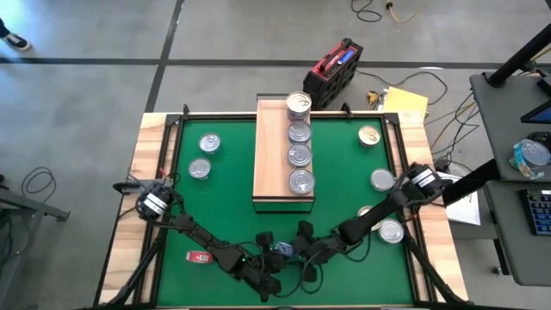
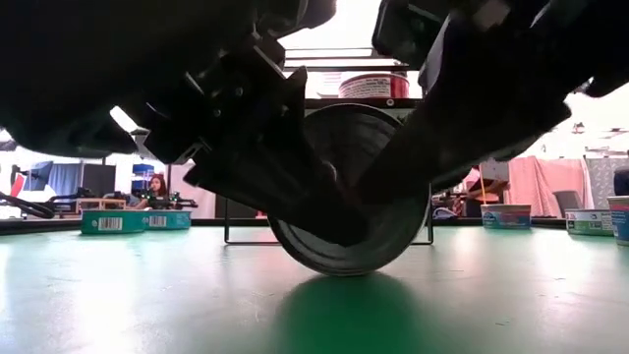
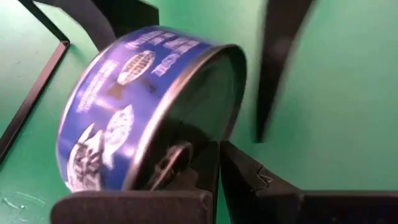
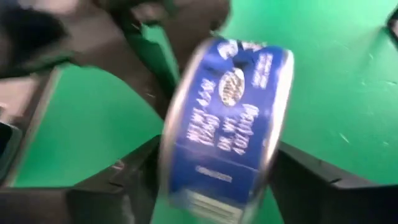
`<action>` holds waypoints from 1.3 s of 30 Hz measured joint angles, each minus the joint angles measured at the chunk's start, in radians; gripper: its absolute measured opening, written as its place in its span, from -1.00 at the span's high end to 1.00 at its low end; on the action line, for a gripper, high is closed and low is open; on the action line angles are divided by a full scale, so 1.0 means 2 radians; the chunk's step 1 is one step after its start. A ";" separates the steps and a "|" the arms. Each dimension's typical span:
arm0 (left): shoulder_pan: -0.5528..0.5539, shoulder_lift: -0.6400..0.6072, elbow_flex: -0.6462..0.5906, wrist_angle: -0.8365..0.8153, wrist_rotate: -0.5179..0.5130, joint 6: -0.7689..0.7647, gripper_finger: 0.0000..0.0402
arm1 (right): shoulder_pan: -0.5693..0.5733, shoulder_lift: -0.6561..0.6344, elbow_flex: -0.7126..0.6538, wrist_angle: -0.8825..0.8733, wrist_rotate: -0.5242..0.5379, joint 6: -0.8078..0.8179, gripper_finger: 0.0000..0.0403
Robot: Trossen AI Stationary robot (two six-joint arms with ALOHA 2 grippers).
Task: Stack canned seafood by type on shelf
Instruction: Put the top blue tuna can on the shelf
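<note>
Green mat (image 1: 224, 215) fills the table under both arms, and your two grippers meet at its near edge, about the middle; your right gripper (image 4: 217, 180) straddles the blue can (image 4: 227, 118), one finger (image 4: 134, 177) against each flat face, so it looks clamped on it; the blue can stands on its rim, tilted, its lower edge at the mat; your left gripper (image 3: 217, 177) has its fingers pressed together, right at the edge of the can's lid, and you cannot tell whether they pinch the rim; beyond them the shelf (image 1: 271, 155) reaches from mid-mat to the far edge, with four silver-lidded cans (image 1: 299, 132) in a row along its right side; two cans (image 1: 209, 144) lie by the left edge; four more (image 1: 382, 180) lie along the right edge, the farthest gold-lidded; a red object (image 1: 199, 257) lies near the near-left corner.
</note>
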 joint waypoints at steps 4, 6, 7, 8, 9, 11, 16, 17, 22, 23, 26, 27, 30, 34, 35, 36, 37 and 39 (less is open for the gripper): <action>-0.009 -0.004 0.002 -0.002 0.000 0.009 1.00 | 0.000 0.007 0.022 -0.045 0.010 0.008 0.15; -0.014 -0.008 0.007 -0.006 0.000 0.015 1.00 | 0.001 0.007 0.027 -0.055 0.013 0.009 0.38; -0.017 -0.011 0.010 -0.006 0.000 0.019 1.00 | 0.002 0.007 0.028 -0.057 0.014 0.009 0.41; -0.019 -0.014 0.013 -0.009 0.000 0.023 1.00 | 0.003 0.006 0.030 -0.058 0.014 0.009 0.41; -0.021 -0.015 0.017 -0.015 -0.001 0.027 1.00 | 0.005 0.005 0.030 -0.059 0.014 0.009 0.41; -0.025 -0.015 0.030 -0.030 0.000 0.031 1.00 | 0.008 -0.001 0.028 -0.062 0.015 0.009 0.41; -0.036 -0.017 0.077 -0.108 -0.006 0.035 1.00 | 0.020 -0.029 0.018 -0.088 0.027 0.025 0.41; -0.038 -0.017 0.090 -0.129 -0.014 0.036 1.00 | 0.025 -0.037 0.015 -0.094 0.033 0.026 0.41; -0.053 -0.018 0.138 -0.205 -0.093 0.058 1.00 | 0.059 -0.078 0.011 -0.168 0.111 0.026 0.41; -0.057 -0.020 0.144 -0.203 -0.116 0.072 1.00 | 0.068 -0.085 0.010 -0.179 0.127 0.026 0.41; -0.066 -0.024 0.152 -0.191 -0.174 0.122 1.00 | 0.089 -0.106 0.008 -0.192 0.152 0.023 0.41; -0.068 -0.026 0.151 -0.187 -0.183 0.134 1.00 | 0.094 -0.111 0.008 -0.193 0.155 0.018 0.41; -0.065 -0.034 0.149 -0.183 -0.163 0.155 1.00 | 0.108 -0.121 0.008 -0.193 0.166 0.005 0.41; -0.058 -0.046 0.148 -0.168 -0.104 0.207 1.00 | 0.115 -0.132 0.006 -0.205 0.167 -0.003 0.41; -0.057 -0.051 0.147 -0.163 -0.091 0.226 1.00 | 0.115 -0.135 0.006 -0.204 0.167 -0.005 0.41; -0.055 -0.056 0.147 -0.157 -0.077 0.244 1.00 | 0.116 -0.138 0.006 -0.205 0.167 -0.010 0.41; -0.054 -0.063 0.147 -0.152 -0.063 0.260 1.00 | 0.116 -0.140 0.006 -0.207 0.167 -0.014 0.41; -0.051 -0.082 0.140 -0.139 -0.038 0.284 1.00 | 0.116 -0.141 0.005 -0.206 0.167 -0.026 0.41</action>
